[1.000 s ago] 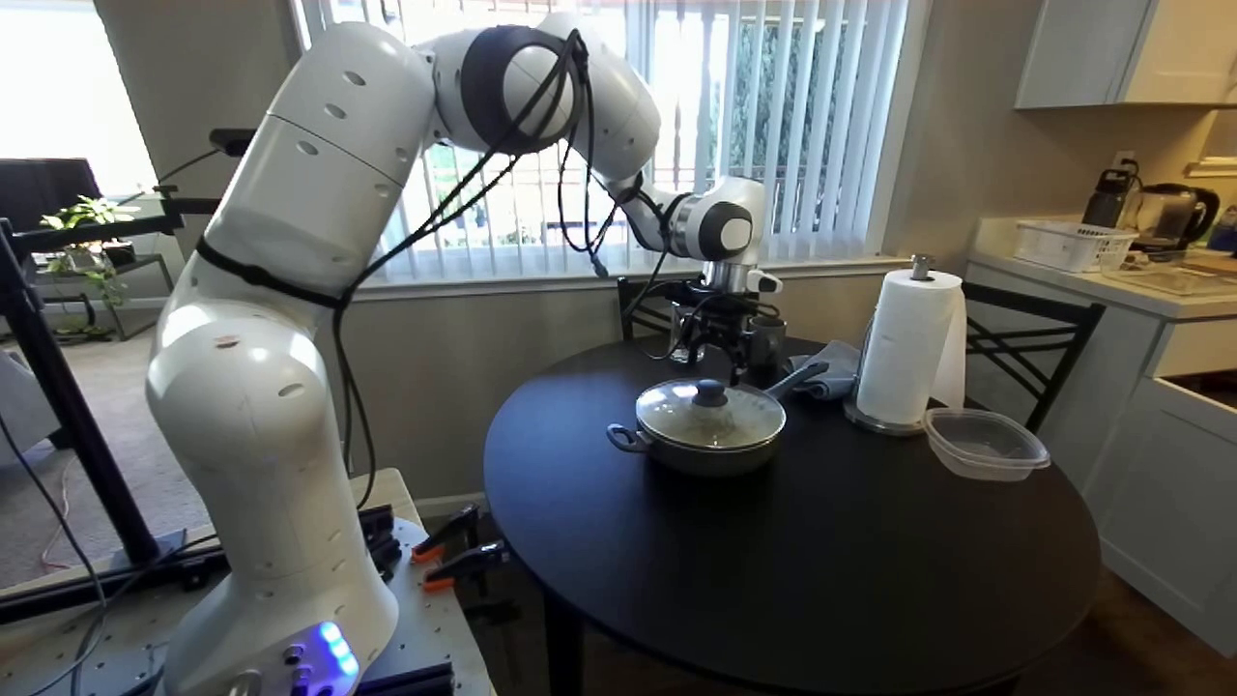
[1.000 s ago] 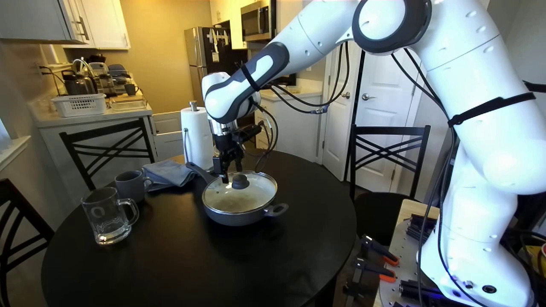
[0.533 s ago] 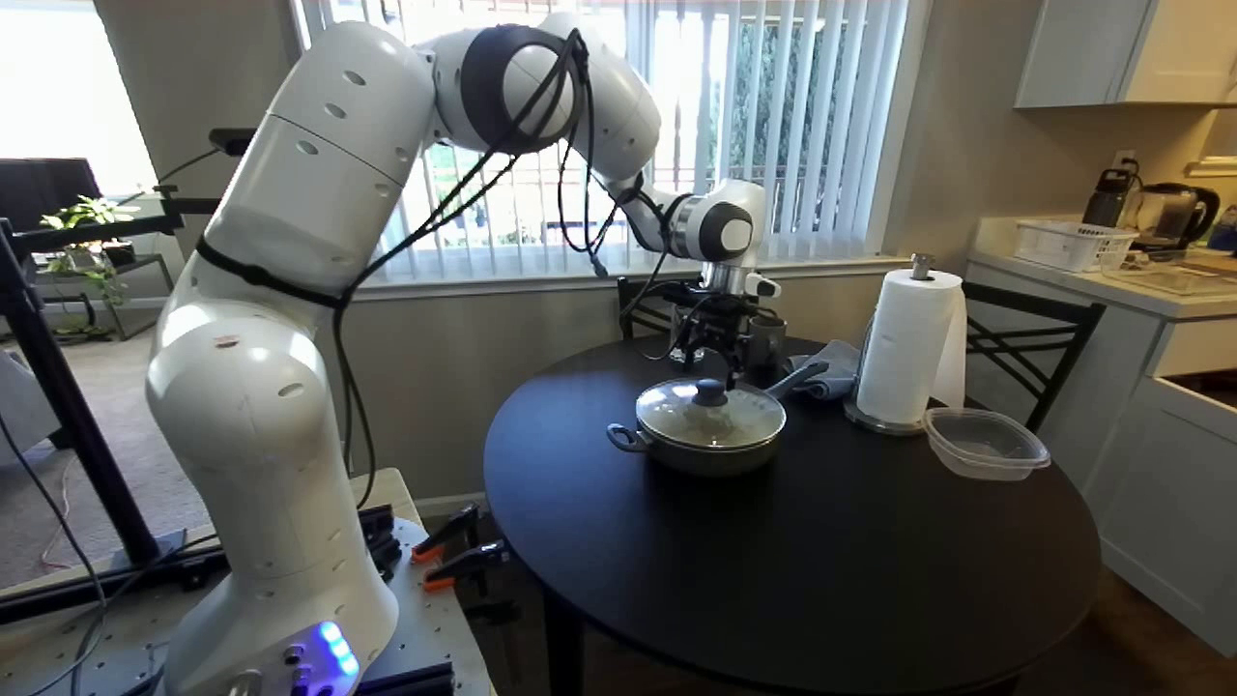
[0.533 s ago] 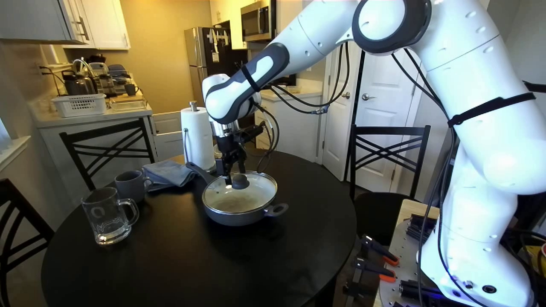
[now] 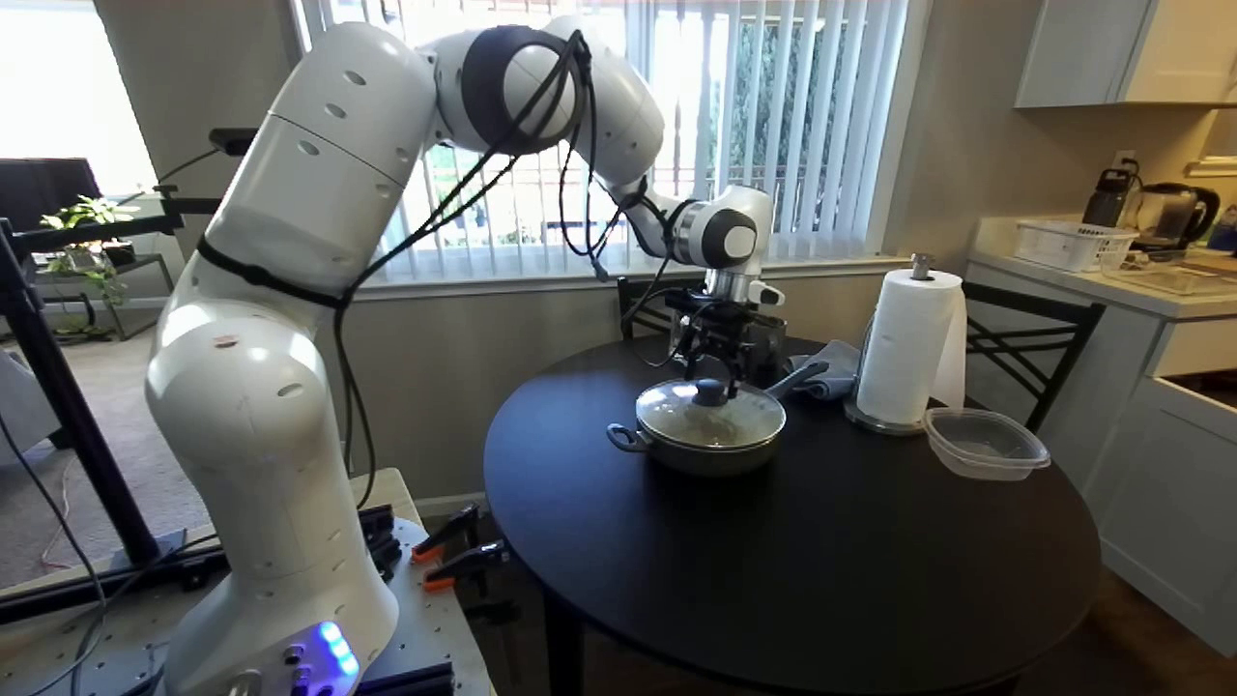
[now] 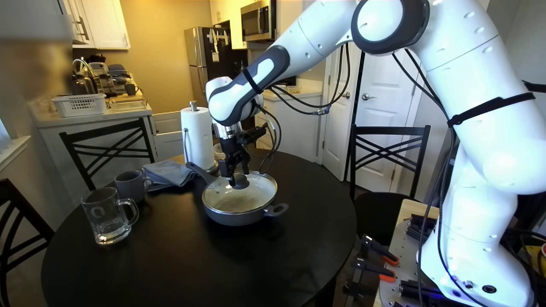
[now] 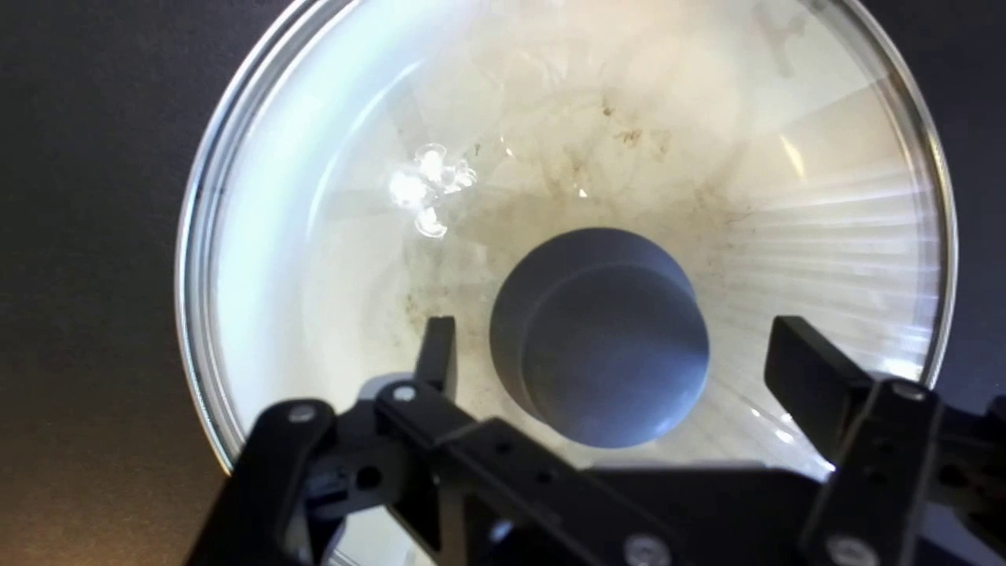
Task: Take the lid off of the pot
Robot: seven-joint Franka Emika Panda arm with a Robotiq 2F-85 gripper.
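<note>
– In an exterior view, left to right, what's on the table?
– A glass mug, grey mug, cloth, paper towels, then the pot with its lid on.
– And the gripper?
– Over the lid, fingers wide, the knob between them; the wrist view shows a gap on both sides.

Arm arched, wrist bent downward; fingers pointing down, well apart.

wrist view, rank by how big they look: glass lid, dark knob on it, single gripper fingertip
1. Glass lid, filling much of the picture
2. Dark knob
3. Gripper fingertip: either one looks smaller than the knob
</note>
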